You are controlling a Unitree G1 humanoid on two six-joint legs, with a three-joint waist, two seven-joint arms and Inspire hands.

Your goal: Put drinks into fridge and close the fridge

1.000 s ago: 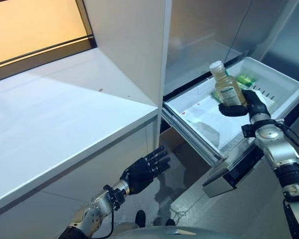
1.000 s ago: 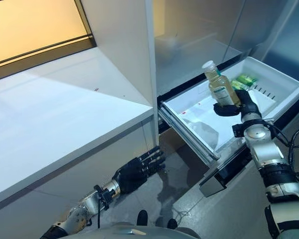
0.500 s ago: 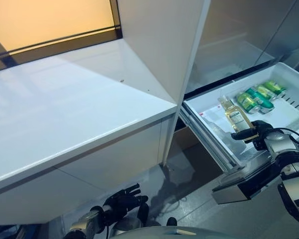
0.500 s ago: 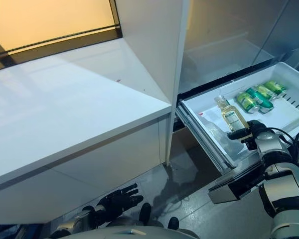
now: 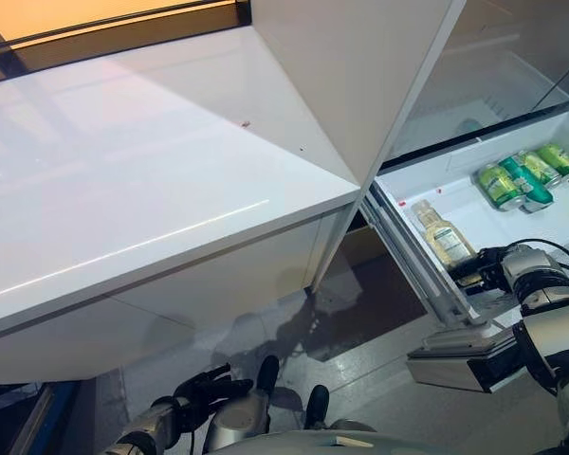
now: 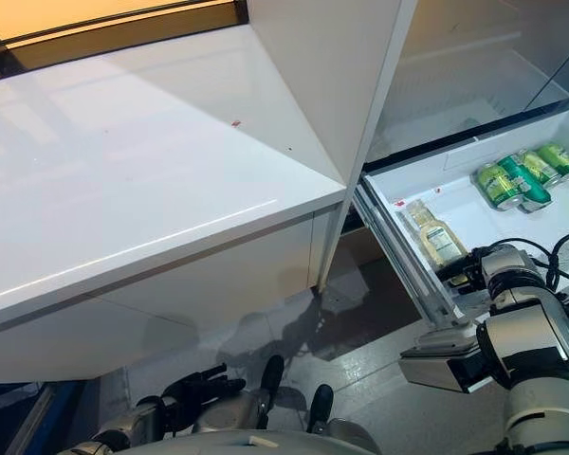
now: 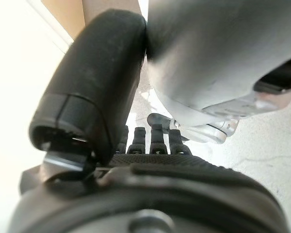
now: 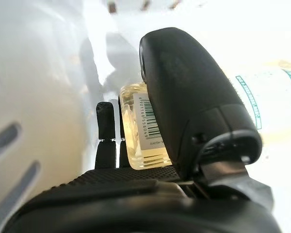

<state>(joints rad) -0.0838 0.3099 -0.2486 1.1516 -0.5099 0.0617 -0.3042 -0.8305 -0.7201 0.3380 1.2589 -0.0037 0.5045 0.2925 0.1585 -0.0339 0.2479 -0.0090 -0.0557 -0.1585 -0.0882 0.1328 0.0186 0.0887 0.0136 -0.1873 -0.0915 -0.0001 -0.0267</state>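
A clear bottle of yellow drink (image 5: 442, 233) lies tilted in the open white fridge drawer (image 5: 474, 210), its cap pointing away from me. My right hand (image 5: 482, 268) is at the bottle's base; in the right wrist view its thumb (image 8: 184, 92) and fingers are curled round the bottle (image 8: 145, 133). Green cans (image 5: 514, 178) lie at the drawer's far end. My left hand (image 5: 205, 388) hangs low near the floor, its fingers (image 7: 153, 140) straight and holding nothing.
The drawer's steel front (image 5: 467, 358) sticks out low on the right. A white counter (image 5: 142, 180) stands to the left, with a white side panel (image 5: 360, 76) between it and the open fridge compartment (image 5: 498, 71).
The camera has shifted. My right hand has lowered the bottle from upright above the drawer to lying inside it. My left hand has dropped toward the floor.
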